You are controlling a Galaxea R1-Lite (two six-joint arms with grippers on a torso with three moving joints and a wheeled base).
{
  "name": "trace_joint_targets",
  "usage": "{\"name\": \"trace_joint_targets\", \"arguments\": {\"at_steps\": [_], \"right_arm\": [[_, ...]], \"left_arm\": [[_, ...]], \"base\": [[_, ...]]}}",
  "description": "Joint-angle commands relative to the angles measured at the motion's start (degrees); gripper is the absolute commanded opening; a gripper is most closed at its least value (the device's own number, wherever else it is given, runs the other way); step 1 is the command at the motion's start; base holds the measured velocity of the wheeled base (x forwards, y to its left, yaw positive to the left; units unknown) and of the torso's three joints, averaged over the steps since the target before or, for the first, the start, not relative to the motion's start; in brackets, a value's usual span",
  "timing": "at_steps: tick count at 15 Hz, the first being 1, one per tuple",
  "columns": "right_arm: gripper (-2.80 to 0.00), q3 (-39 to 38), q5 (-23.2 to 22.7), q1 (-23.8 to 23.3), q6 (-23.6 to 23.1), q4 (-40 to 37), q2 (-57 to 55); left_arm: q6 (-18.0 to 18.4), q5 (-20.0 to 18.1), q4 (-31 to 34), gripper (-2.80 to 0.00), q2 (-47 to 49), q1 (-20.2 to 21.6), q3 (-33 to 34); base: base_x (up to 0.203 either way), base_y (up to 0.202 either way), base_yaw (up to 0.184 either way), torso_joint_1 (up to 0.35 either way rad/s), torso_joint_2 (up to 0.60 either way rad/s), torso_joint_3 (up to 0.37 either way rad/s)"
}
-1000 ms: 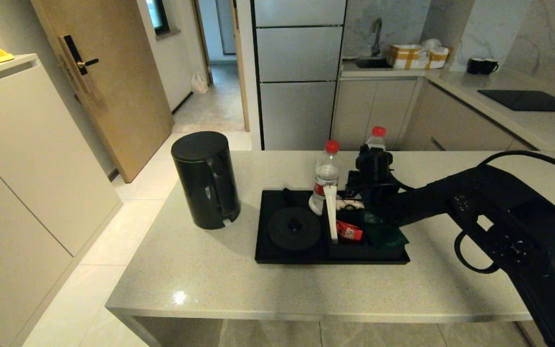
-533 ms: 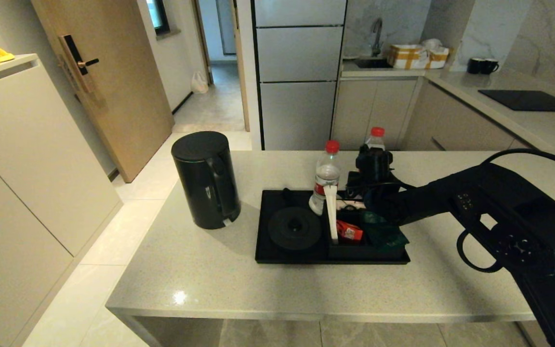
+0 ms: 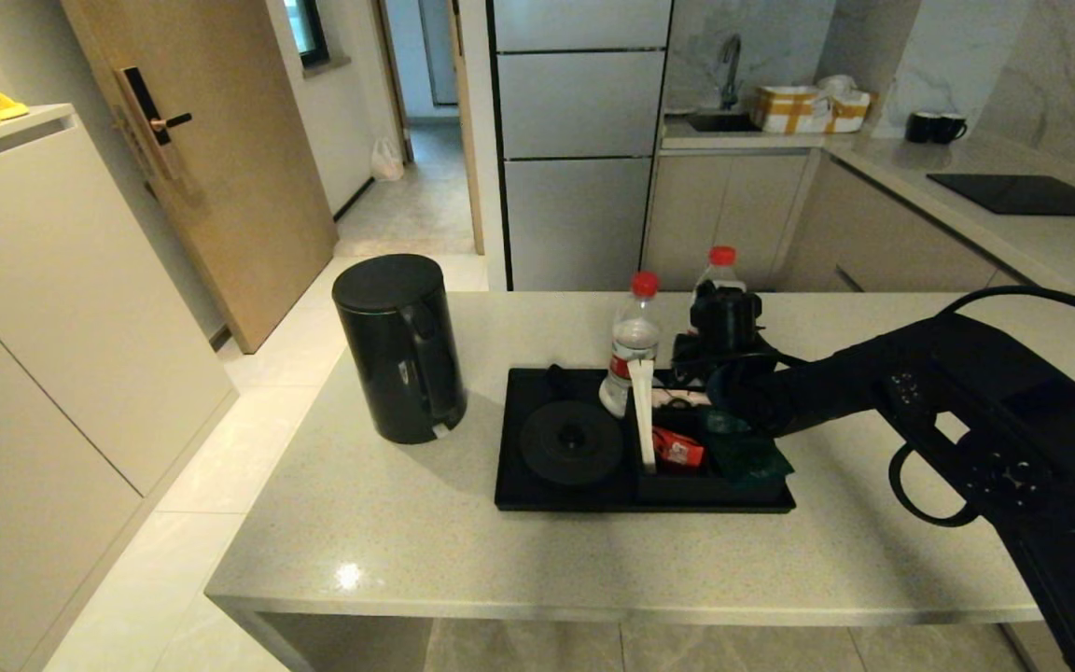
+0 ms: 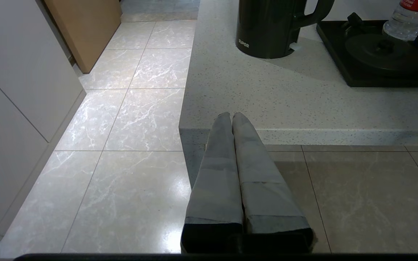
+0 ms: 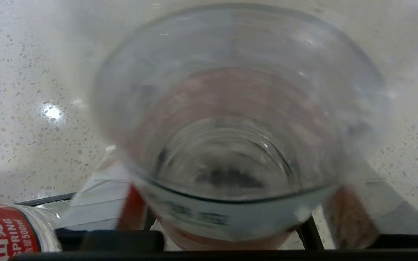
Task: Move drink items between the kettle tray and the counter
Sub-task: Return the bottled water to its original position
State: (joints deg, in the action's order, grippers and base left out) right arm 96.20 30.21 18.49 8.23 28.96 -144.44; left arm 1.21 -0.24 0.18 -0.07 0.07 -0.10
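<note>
The black kettle (image 3: 397, 350) (image 4: 267, 29) stands on the speckled counter (image 3: 407, 541), left of the black kettle tray (image 3: 511, 471), whose round base (image 3: 570, 441) is bare. One red-capped water bottle (image 3: 633, 350) (image 5: 9, 228) stands on the tray behind the base. My right gripper (image 3: 724, 322) (image 5: 230, 188) is shut on a second water bottle (image 3: 722, 261) (image 5: 238, 127) at the tray's far right edge, upright; its lower part is hidden behind the wrist. My left gripper (image 4: 232, 115) is parked, shut and empty, low at the counter's front left corner.
Red and green sachets (image 3: 677, 448) and a tall white packet (image 3: 640, 411) fill the tray's boxed section. My right arm (image 3: 967, 411) reaches across the counter's right side. The counter drops to tiled floor (image 4: 122, 108) on the left. A separate counter with a cooktop (image 3: 1023, 194) lies far right.
The right gripper and the bottle it holds have shifted slightly to the left. Kettle, tray and the other bottle have not moved.
</note>
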Motion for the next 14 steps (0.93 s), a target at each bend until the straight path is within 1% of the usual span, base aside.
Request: {"name": "trace_joint_targets", "arguments": {"at_steps": [1, 11, 14], "right_arm": [[0.00, -0.04, 0.20, -0.04, 0.12, 0.30, 0.92], [0.00, -2.39, 0.03, 0.05, 0.55, 0.30, 5.20], [0.00, -4.28, -0.56, 0.15, 0.63, 0.37, 7.65]], "left_arm": [[0.02, -0.02, -0.01, -2.80, 0.07, 0.01, 0.01], [0.02, -0.02, -0.01, -2.80, 0.07, 0.01, 0.01], [0.02, -0.02, -0.01, -2.80, 0.07, 0.01, 0.01]], "base": [[0.000, 0.000, 0.000, 0.000, 0.00, 0.000], [0.000, 0.000, 0.000, 0.000, 0.00, 0.000], [0.000, 0.000, 0.000, 0.000, 0.00, 0.000]]}}
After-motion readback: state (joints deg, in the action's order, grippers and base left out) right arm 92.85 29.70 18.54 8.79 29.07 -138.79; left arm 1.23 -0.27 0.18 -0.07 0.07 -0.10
